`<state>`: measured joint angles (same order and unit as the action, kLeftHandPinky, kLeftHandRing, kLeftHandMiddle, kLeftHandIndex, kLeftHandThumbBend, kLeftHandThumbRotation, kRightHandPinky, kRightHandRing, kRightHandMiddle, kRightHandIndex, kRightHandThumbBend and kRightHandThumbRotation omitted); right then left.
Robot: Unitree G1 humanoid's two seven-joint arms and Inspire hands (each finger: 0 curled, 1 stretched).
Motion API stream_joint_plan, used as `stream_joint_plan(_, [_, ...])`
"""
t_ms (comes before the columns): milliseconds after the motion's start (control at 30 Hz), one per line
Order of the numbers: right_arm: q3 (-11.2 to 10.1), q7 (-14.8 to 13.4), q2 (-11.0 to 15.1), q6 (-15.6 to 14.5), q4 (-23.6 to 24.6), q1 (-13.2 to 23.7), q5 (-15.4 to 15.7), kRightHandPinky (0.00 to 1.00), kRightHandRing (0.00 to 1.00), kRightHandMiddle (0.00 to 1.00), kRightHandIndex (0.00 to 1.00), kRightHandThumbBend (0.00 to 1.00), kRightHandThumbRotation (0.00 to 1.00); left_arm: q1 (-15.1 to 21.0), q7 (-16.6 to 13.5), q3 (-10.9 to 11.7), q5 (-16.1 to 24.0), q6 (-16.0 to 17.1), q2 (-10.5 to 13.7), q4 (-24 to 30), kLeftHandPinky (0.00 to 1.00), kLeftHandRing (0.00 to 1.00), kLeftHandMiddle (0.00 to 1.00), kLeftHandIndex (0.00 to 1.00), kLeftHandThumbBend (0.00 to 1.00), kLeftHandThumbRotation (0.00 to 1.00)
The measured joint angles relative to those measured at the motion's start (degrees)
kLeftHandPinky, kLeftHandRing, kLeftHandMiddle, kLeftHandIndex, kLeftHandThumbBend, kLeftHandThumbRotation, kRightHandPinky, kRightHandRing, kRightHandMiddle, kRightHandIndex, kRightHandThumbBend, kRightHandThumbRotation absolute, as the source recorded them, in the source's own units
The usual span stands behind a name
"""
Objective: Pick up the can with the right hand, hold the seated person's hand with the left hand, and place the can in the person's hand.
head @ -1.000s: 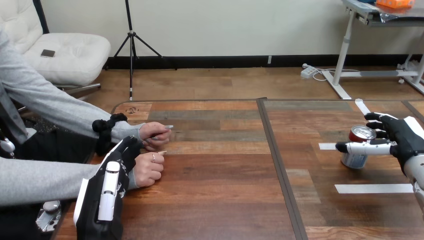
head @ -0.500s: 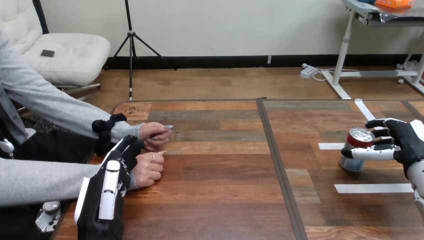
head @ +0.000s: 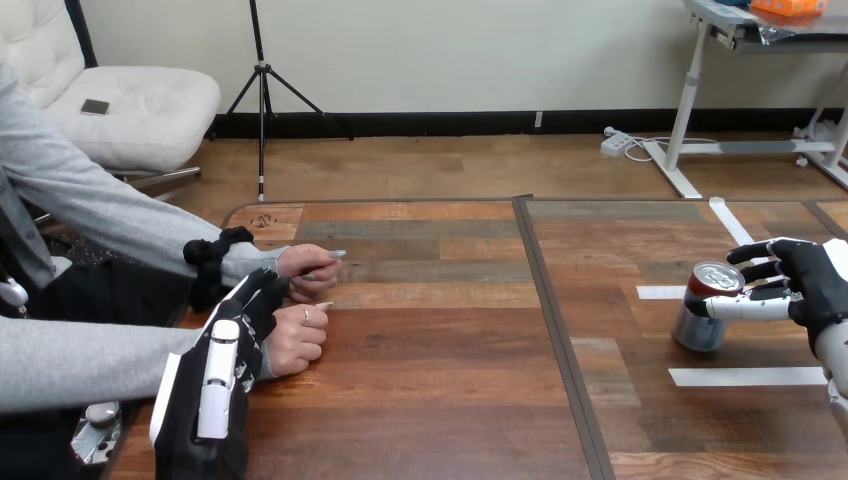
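The can (head: 703,312) was found near the right edge of the table (head: 450,400), standing upright. That robot hand was closed on the can: the thumb (head: 735,308) lay across the front of the can, the other fingers at its far side near the top. Whether the base was clear of the table could not be told. White tape strips (head: 748,377) lay on the table just beside the can.

At the left edge, well apart from the can, the left robot hand (head: 222,375) lay against the person's nearer hand (head: 296,340) at its wrist side. Whether it gripped that hand could not be told. The person's farther hand (head: 310,265) rested just beyond.

Assessment: pick-up in hand; holding and hand-over not yet done.

Risks noted:
- The grip sat high on an upright can. A smooth metal wall could slip or swing in the pinch during the carry across the table.
- The person's nearer hand was loosely closed, knuckles up. A can set on it would roll off unless the palm was turned up first.
- The left robot hand could crowd the placing spot, causing a knock between the two robot hands.
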<state>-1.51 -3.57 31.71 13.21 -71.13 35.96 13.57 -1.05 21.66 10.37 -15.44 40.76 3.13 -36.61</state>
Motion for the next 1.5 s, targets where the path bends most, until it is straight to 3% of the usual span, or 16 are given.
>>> stream_joint_plan(600, [0.88,-0.91,0.0,0.0,0.0,0.0,0.44,0.52,0.57,0.6,0.64,0.91,0.0,0.0,0.32,0.02,0.02,-0.02,-0.02,0.0,0.95,0.91,0.84,0.82,0.33,0.97])
stream_joint_plan(1000, [0.98,-0.73,0.0,-0.07,0.0,0.0,0.47,0.57,0.62,0.64,0.66,0.99,0.0,0.0,0.2,0.02,0.08,0.24,-0.02,0.0,0.95,0.92,0.84,0.81,0.33,0.97])
stream_joint_plan(1500, [1.33,0.78,-0.01,-2.02,0.0,0.01,0.64,0.59,0.67,0.69,0.71,1.0,0.07,0.0,-0.19,0.02,0.09,0.36,-0.06,0.0,0.93,0.9,0.82,0.79,0.33,0.97])
